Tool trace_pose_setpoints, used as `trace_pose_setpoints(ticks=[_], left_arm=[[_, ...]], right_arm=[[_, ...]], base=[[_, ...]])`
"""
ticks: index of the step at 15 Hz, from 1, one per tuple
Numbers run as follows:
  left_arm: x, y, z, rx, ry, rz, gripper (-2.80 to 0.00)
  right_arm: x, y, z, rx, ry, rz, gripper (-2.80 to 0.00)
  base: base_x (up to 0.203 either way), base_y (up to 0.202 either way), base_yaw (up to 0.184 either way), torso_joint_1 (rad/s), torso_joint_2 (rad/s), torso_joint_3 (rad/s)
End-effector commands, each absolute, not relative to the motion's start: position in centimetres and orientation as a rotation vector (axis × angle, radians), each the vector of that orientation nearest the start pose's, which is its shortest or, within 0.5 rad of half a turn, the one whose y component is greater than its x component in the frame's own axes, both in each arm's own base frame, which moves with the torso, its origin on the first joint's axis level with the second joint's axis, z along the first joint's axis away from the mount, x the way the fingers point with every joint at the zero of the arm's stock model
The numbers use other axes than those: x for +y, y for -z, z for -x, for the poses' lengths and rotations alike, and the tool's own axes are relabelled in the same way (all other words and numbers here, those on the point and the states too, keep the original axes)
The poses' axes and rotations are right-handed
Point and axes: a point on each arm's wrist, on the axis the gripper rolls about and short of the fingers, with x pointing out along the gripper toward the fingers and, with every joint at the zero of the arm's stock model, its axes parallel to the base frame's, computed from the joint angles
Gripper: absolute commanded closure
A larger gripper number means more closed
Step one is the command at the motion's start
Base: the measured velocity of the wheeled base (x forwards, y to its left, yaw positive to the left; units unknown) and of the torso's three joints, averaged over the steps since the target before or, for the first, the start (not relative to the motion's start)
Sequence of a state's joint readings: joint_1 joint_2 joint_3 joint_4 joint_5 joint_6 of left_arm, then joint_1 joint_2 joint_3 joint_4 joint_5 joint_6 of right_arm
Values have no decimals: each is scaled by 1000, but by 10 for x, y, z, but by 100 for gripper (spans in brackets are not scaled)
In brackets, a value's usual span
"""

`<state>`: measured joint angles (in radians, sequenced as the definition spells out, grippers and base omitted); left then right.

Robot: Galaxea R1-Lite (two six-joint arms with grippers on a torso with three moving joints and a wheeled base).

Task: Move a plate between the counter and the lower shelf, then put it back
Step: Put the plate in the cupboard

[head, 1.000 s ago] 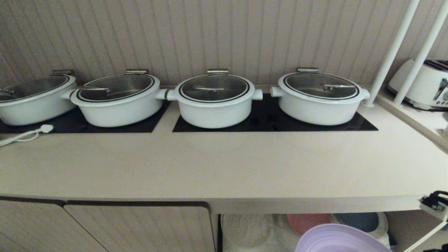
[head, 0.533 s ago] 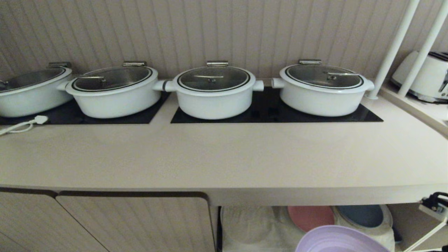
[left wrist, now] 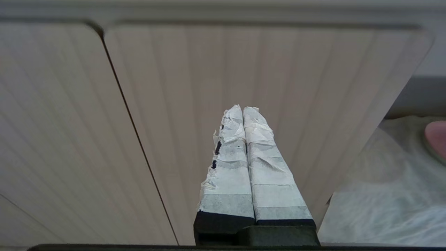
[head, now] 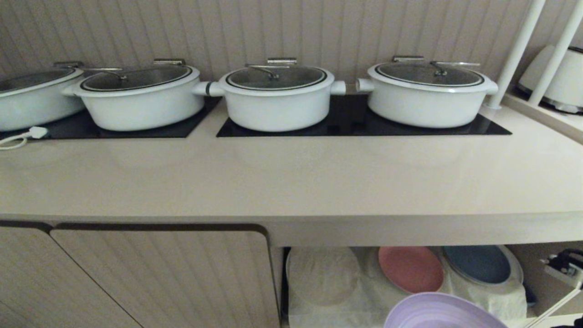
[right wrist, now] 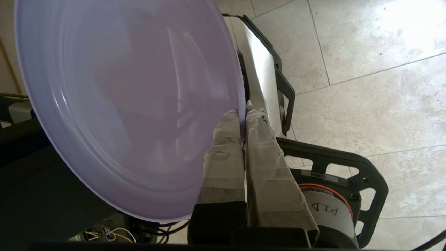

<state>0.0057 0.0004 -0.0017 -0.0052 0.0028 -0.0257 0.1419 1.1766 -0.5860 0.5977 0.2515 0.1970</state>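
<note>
The pale lavender plate (right wrist: 125,104) hangs tilted in the air, its rim pinched between the taped fingers (right wrist: 223,153) of my right gripper (right wrist: 243,113), which is shut on it. In the head view the plate (head: 442,312) shows at the bottom edge, in front of the lower shelf (head: 328,278), below the counter (head: 291,182). The right gripper itself is out of the head view. My left gripper (left wrist: 243,108) is shut and empty, facing a beige cabinet door (left wrist: 209,69).
White lidded pots (head: 275,95) stand on black hob panels (head: 350,123) at the back of the counter. A salmon-pink plate (head: 412,269) and a dark blue plate (head: 476,264) lie in the shelf on a crinkled white sheet. My base (right wrist: 334,195) is below the plate.
The head camera has sunk: the counter and pots slid upward in the picture and more of the shelf with its plates shows. The lavender plate keeps its place at the bottom edge.
</note>
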Motion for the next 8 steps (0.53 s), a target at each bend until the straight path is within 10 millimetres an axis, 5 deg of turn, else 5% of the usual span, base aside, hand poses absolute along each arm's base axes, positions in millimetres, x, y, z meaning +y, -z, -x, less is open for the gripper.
trace_pose_setpoints(ticks=[1,8], left_arm=[[0,-77,23,-6,-9,26,0],[0,-77,23,-6,-9,26,0]], right_arm=[[21,-147,-107,1235,-227,-238,0],[21,-144,-105,1249,-227,-234,0]], base=[[0,0,0,-234,544,290],[0,0,0,-222,508,285]])
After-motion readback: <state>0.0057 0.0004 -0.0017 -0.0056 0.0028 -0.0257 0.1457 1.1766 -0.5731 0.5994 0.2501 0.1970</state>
